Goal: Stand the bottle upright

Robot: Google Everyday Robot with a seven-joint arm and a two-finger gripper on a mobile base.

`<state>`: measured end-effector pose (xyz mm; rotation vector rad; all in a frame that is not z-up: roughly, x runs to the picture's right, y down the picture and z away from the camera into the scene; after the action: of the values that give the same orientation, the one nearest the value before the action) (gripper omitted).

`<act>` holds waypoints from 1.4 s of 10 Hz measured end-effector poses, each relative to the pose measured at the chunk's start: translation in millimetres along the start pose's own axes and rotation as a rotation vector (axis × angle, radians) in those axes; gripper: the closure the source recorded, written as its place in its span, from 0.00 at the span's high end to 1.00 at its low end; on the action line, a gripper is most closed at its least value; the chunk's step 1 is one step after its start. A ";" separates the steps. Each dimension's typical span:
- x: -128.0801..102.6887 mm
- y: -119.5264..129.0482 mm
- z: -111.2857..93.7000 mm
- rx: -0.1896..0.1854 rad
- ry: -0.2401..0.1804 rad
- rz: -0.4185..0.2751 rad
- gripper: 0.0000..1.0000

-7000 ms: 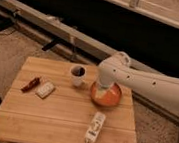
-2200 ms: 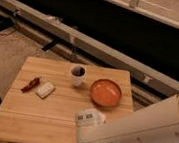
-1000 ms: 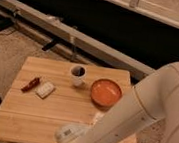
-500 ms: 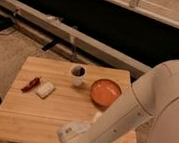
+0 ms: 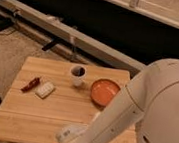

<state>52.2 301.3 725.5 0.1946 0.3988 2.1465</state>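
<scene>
Bottle: hidden, with the arm (image 5: 126, 117) covering the tabletop's (image 5: 35, 118) near right part. End effector (image 5: 68, 135): low at the near edge; open or closed, cannot tell. Behind: orange bowl (image 5: 105, 91), white cup (image 5: 77, 75), white block (image 5: 45, 89).

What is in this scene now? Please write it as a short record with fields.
table: wooden table
cup: white cup, upright, near the far edge
bowl: orange bowl, right of the cup, apart
block: flat white block at left, red item beside it
gripper: gripper low at the table's near edge
bottle: not visible; arm covers the near right part
</scene>
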 end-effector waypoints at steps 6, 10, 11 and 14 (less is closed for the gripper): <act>1.1 22.4 -2.5 -0.048 -0.025 0.037 0.62; -5.7 48.1 -10.4 -0.092 -0.050 0.053 0.62; -5.6 54.1 -12.3 -0.101 -0.051 0.049 0.62; -6.1 56.2 -10.2 -0.076 -0.048 0.017 0.62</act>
<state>9.4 264.5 736.0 0.2065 0.2885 2.1654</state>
